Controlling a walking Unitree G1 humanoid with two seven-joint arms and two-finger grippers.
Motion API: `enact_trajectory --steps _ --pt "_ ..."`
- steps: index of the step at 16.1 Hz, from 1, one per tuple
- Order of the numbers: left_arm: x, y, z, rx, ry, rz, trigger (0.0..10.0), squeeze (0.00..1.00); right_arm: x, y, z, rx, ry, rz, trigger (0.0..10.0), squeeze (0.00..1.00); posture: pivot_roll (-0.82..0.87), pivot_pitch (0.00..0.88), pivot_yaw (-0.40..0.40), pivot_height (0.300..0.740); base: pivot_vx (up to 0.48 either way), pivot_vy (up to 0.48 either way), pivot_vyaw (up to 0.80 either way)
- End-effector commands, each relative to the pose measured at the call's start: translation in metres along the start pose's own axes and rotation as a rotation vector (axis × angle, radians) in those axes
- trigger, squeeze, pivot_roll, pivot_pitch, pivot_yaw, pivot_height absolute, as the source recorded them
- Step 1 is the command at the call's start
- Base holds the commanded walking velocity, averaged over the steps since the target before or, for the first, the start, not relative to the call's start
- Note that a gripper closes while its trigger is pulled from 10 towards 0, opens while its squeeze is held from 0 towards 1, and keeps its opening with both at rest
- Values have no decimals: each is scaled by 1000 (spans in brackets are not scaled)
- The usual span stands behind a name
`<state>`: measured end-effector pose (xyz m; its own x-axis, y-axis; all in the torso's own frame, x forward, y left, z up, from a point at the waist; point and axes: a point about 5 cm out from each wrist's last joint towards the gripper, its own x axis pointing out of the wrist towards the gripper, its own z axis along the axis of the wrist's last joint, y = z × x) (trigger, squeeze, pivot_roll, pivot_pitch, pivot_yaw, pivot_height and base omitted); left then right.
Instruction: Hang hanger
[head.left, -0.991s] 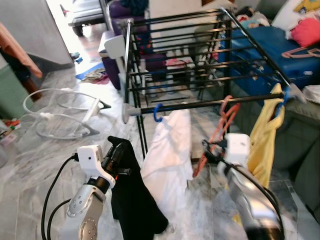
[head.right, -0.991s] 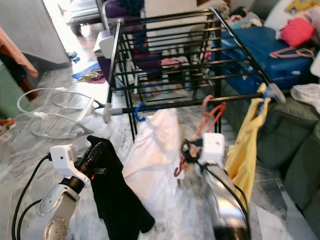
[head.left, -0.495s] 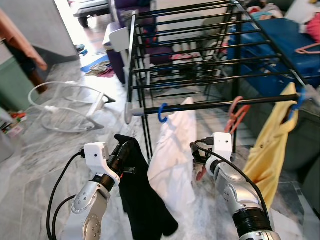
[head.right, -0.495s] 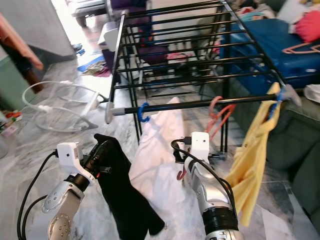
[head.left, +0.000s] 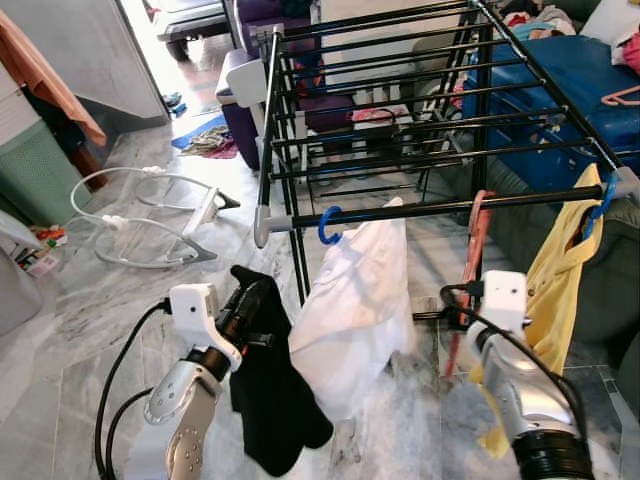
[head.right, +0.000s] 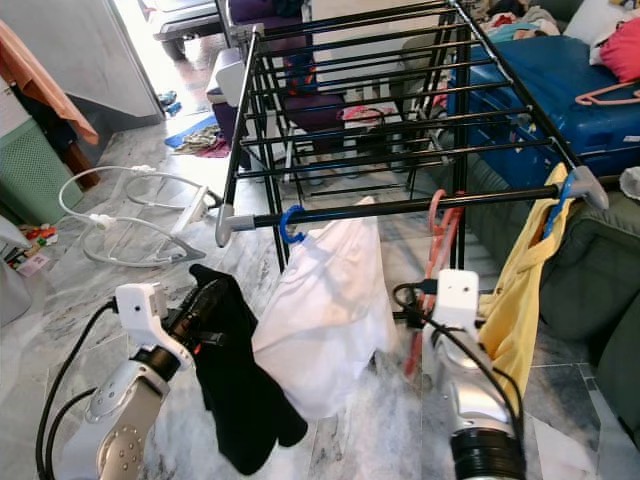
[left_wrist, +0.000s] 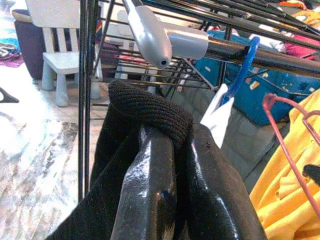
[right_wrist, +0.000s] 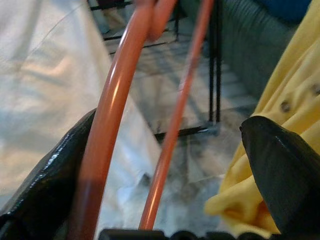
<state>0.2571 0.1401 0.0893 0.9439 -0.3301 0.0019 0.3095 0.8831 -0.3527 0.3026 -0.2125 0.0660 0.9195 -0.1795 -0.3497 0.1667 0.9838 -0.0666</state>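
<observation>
Right gripper (right_wrist: 165, 200) straddles thin orange hanger (right_wrist: 112, 115).

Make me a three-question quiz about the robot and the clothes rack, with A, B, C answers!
1. Where is the orange hanger?
A. on the floor
B. hooked on the rack's front bar
C. on the sofa

2. What colour hook holds the white shirt?
A. blue
B. green
C. black

3. What is the left gripper doing?
A. hanging open
B. holding a cup
C. gripping a black cloth

Answers:
1. B: its hook sits over the front bar, between the white shirt and the yellow shirt.
2. A: a blue hook curls over the bar above the shirt.
3. C: in the left wrist view the black cloth is wrapped over its fingers.
</observation>
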Motion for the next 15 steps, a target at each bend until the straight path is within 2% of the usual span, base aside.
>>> enact_trajectory --steps 1,6,9,15 --pt "1 3 4 23 -1 -7 10000 0 -1 1 2 -10 -17 -4 10000 0 -156 0 171 740 0 0 0" --pt "3 2 3 21 2 -14 10000 0 0 -4 10 -81 -46 17 10000 0 -158 0 176 740 0 0 0" --pt "3 3 3 24 5 -10 10000 0 5 0 20 -132 -74 76 10000 0 -152 0 173 740 0 0 0" --pt "4 4 3 27 11 -2 10000 0 13 -3 39 -161 -123 108 10000 0 -148 0 168 740 0 0 0"
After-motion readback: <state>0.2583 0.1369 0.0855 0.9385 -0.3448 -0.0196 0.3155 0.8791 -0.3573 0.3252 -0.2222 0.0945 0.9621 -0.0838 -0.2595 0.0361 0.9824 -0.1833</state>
